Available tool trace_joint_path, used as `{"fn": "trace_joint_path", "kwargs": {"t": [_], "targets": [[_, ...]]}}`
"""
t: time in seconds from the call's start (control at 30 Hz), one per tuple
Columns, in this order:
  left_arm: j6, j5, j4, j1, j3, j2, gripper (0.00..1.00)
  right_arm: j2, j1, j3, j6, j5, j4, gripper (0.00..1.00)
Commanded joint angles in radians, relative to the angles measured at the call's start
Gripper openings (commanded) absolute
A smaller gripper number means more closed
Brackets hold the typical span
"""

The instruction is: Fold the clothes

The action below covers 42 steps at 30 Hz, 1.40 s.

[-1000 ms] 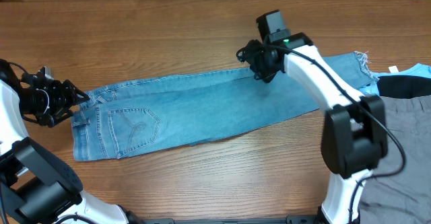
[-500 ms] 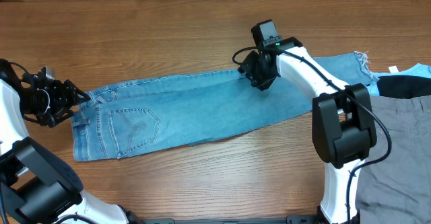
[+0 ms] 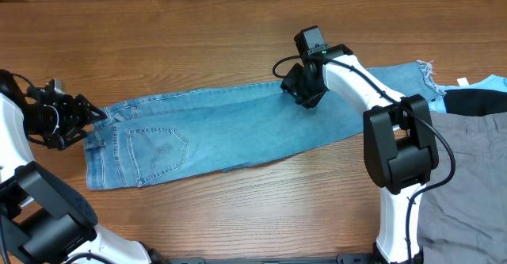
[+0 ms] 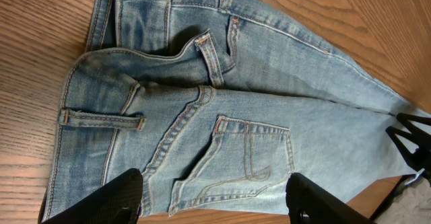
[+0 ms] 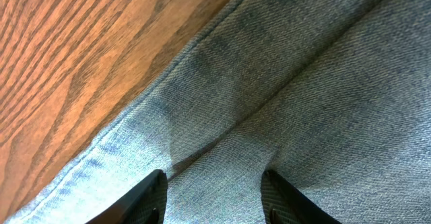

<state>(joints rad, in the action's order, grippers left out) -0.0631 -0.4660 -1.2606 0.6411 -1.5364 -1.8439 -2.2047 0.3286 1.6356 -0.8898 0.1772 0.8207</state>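
The light blue jeans (image 3: 238, 129) lie flat across the table, waist at the left, frayed hems at the right (image 3: 426, 75). A back pocket faces up (image 4: 242, 160). My left gripper (image 3: 93, 113) is open and hovers just off the waistband at the left end; its fingers frame the pocket area (image 4: 215, 200). My right gripper (image 3: 297, 89) is open and presses down over the upper edge of the legs near the middle. In the right wrist view its fingers (image 5: 212, 197) straddle a fold of denim (image 5: 283, 96) by the seam.
A plain grey garment (image 3: 467, 177) lies at the right edge, with a black garment (image 3: 475, 101) and a pale blue one (image 3: 487, 83) above it, touching the jeans' hems. Bare wood table (image 3: 198, 42) lies behind and in front of the jeans.
My right gripper has moved down onto the upper edge of the legs. The left gripper and the jeans have not moved.
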Motion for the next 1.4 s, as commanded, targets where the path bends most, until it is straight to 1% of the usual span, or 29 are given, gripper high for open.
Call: {"fn": "trace_joint_path", "kwargs": {"t": [0.0,0.07,0.13,0.2,0.27,0.33,0.37,0.43,0.47,0.53,0.67,0.77,0.8,0.93,0.97,1.03,1.1,1.17,1.27,1.37], "targets": [[-0.019,0.002,0.0,-0.008,-0.021,0.029,0.71,-0.069,0.01,-0.013,0.008,-0.004,0.015,0.49],[-0.019,0.002,0.0,-0.008,-0.021,0.029,0.71,-0.069,0.01,-0.013,0.023,-0.004,0.014,0.48],[-0.019,0.002,0.0,-0.008,-0.021,0.029,0.71,-0.069,0.01,-0.013,0.046,-0.003,0.016,0.44],[-0.019,0.002,0.0,-0.008,-0.021,0.029,0.71,-0.069,0.01,-0.013,0.093,-0.004,0.017,0.42],[-0.019,0.002,0.001,-0.008,-0.021,0.029,0.71,-0.069,0.01,-0.012,0.126,-0.004,0.031,0.43],[-0.019,0.002,0.001,-0.008,-0.021,0.029,0.71,-0.069,0.01,-0.012,0.118,-0.004,0.055,0.42],[-0.019,0.002,0.0,-0.008,-0.021,0.029,0.71,-0.069,0.01,-0.012,0.101,0.0,0.065,0.46],[-0.019,0.002,0.0,-0.008,-0.021,0.029,0.71,-0.068,0.01,-0.012,0.111,0.038,0.063,0.6],[-0.019,0.002,-0.001,-0.008,-0.021,0.029,0.71,-0.068,0.01,-0.011,0.146,0.07,0.058,0.63],[-0.019,0.002,-0.003,-0.008,-0.021,0.029,0.71,-0.068,0.01,-0.011,0.235,0.102,0.064,0.63],[-0.019,0.002,-0.003,-0.008,-0.021,0.029,0.71,-0.043,0.005,0.017,0.354,0.093,0.106,0.64],[-0.019,0.002,-0.003,-0.008,-0.021,0.029,0.71,0.006,0.005,0.059,0.446,0.035,0.138,0.64],[-0.019,0.002,-0.003,-0.008,-0.021,0.029,0.71,0.026,0.005,0.072,0.496,0.031,0.137,0.64],[-0.019,0.002,-0.003,-0.008,-0.021,0.029,0.71,0.083,0.021,0.122,0.821,0.09,0.136,0.68],[-0.019,0.002,-0.003,-0.008,-0.021,0.029,0.71,0.086,0.026,0.125,0.879,0.098,0.137,0.69],[-0.019,0.002,-0.003,-0.008,-0.021,0.029,0.71,0.086,0.031,0.125,0.949,0.097,0.137,0.69],[-0.019,0.002,-0.004,-0.008,-0.021,0.029,0.71,0.08,0.031,0.112,0.962,0.098,0.114,0.69],[-0.019,0.002,-0.006,-0.008,-0.021,0.029,0.71,0.074,0.031,0.095,0.969,0.099,0.077,0.72],[-0.019,0.002,-0.006,-0.008,-0.021,0.029,0.71,0.054,0.031,0.084,0.97,0.114,0.036,0.72],[-0.019,0.002,-0.008,-0.008,-0.021,0.029,0.71,0.035,0.031,0.084,0.968,0.114,0.038,0.71]]}}
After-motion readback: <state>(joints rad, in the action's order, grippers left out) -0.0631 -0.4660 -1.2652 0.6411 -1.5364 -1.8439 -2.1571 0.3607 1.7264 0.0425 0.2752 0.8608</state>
